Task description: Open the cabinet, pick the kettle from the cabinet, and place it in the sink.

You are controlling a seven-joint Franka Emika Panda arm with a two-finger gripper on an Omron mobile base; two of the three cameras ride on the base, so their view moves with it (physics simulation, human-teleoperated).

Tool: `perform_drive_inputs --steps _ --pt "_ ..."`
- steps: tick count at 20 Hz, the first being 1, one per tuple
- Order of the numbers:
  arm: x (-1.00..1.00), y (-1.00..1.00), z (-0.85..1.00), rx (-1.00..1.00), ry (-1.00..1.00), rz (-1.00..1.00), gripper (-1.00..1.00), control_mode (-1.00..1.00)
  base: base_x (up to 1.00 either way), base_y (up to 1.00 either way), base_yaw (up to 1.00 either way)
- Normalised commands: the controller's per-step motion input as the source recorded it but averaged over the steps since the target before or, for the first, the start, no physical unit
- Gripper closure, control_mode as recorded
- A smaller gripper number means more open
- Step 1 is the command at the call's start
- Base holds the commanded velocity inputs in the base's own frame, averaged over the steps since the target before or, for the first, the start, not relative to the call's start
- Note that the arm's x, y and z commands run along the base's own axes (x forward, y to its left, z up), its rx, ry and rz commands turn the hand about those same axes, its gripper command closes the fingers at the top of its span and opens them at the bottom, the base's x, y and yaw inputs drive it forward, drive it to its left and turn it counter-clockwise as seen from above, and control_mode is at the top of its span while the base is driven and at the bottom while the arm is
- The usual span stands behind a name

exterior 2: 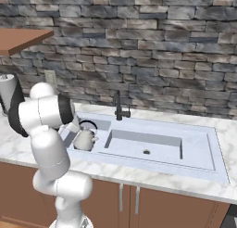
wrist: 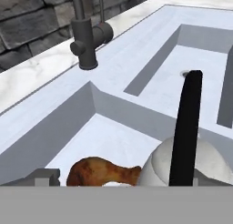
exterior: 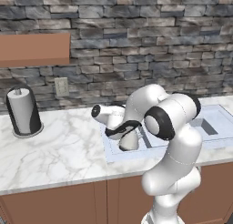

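One kettle point(exterior 2: 85, 139), silver-grey with a black arched handle, is seen sitting in the left compartment of the one sink point(exterior 2: 199, 163), a pale two-basin unit set into a marble counter point(exterior: 54, 150). One dark faucet point(exterior 2: 119, 106) stands at the far rim of the sink. From the left base view the kettle point(exterior: 129, 140) is largely covered by the white arm, while one grey roll on a stand point(exterior: 22, 111) and one wall outlet point(exterior: 61, 87) are shown to the left. The cabinet point(exterior: 34, 49) is seen only as a reddish-brown underside at upper left. In the hand view, the kettle's handle point(wrist: 185, 127) rises close up, and one browned chicken drumstick point(wrist: 102, 172) is revealed lying beside it on the basin floor. The gripper's fingers can be made out wide apart, so it is open.
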Motion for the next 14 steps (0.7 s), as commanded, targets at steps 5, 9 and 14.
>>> perform_drive_inputs --steps 5,9,14 --pt "-0.13 0.36 -0.38 0.00 -0.12 -0.13 -1.00 -1.00 0.00 0.00 0.00" --pt "-0.19 0.36 -0.33 0.00 -0.11 -0.17 -1.00 -1.00 0.00 0.00 0.00" --pt "-0.17 0.32 -0.32 0.00 -0.07 -0.17 -1.00 -1.00 0.00 0.00 0.00"
